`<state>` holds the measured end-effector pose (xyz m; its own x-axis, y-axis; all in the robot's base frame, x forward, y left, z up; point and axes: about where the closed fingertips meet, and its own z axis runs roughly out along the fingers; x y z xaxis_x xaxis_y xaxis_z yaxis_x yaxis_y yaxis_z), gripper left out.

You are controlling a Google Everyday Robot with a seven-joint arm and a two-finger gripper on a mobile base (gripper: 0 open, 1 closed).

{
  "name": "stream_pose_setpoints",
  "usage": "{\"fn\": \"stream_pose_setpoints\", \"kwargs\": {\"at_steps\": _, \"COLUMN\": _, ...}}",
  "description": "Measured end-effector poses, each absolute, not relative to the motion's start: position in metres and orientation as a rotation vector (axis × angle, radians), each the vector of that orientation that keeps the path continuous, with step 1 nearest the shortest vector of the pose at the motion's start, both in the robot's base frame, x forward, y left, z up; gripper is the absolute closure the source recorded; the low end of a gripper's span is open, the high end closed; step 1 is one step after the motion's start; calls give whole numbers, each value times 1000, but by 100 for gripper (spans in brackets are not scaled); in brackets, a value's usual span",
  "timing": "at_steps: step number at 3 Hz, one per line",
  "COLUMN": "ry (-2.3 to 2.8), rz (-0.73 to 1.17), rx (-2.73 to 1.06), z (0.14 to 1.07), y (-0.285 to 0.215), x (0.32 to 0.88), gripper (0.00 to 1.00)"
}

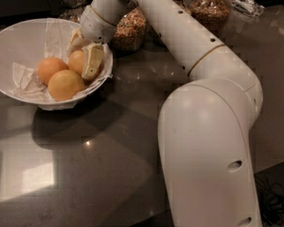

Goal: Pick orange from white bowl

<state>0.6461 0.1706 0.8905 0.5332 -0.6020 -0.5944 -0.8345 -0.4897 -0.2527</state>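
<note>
Camera view: the large, wide white bowl (19, 41) with its crumpled paper lining stands at the left of the dark grey countertop (109, 164), with 3 fruits in it. The white arm reaches down over the bowl's right rim, and the cream two-finger gripper (84, 56) sits inside the bowl, right against the smooth, round, deep-orange orange (76, 61) lying nearest that rim. I cannot tell whether the claw has closed on the fruit or only brackets it. A second deep-orange fruit (51, 69) lies just left of it, and a yellower one (65, 84) lies in front.

The step in hand looks like the grasp itself. The next move calls for a firm hold and then a straight lift clear of the rim without dragging the paper.

Being round, the orange has no long axis. Which way its stem end faces is not visible.
</note>
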Motion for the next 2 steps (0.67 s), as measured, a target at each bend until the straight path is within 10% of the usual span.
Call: {"fn": "stream_pose_setpoints", "kwargs": {"at_steps": 2, "ry": 962, "rz": 545, "rx": -2179, "z": 961, "y": 163, "x": 630, "gripper": 100}}
